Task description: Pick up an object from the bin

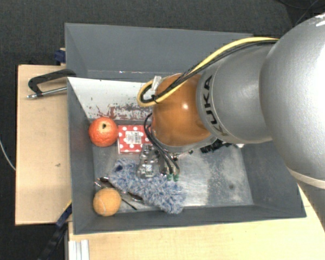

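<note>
At lower centre, the gripper (156,166) is being held over the rag (154,194), probably for grasping; open or closed cannot be told.

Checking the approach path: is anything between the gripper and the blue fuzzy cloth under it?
Nothing visible. The gripper is right above the upper edge of the blue fuzzy cloth, and that patch lies bare. The red dotted box sits beside it, toward the apple, off the path.
</note>
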Motion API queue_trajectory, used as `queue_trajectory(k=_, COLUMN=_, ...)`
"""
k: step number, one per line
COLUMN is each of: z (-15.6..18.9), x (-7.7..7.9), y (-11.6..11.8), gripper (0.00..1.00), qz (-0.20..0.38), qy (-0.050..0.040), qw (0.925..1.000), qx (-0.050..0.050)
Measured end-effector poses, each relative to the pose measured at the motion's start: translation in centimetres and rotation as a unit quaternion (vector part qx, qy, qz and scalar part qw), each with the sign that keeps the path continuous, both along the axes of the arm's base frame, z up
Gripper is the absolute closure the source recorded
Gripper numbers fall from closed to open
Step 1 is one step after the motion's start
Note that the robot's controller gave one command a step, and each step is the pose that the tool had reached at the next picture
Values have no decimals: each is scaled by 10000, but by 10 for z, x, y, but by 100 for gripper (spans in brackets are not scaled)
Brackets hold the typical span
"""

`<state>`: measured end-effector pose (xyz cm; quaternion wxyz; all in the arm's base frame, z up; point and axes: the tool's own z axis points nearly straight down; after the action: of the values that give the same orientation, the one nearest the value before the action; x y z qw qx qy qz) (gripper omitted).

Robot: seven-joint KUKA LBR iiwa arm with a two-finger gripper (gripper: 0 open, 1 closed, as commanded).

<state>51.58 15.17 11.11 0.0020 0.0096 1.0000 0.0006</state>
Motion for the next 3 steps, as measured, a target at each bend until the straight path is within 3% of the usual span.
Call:
queue_trajectory(k=1, z=20, x=7, y=2, gripper=100, qz=-302, qy=-16, qw=9995, qx=12)
queue_trajectory(k=2, z=-20, x=0, y=7, gripper=0, qz=244, qy=-8, qw=9997, qx=5)
queue_trajectory(k=3, z=-18, x=1, y=7, gripper=100, qz=243, qy=-5, qw=9997, qx=5)
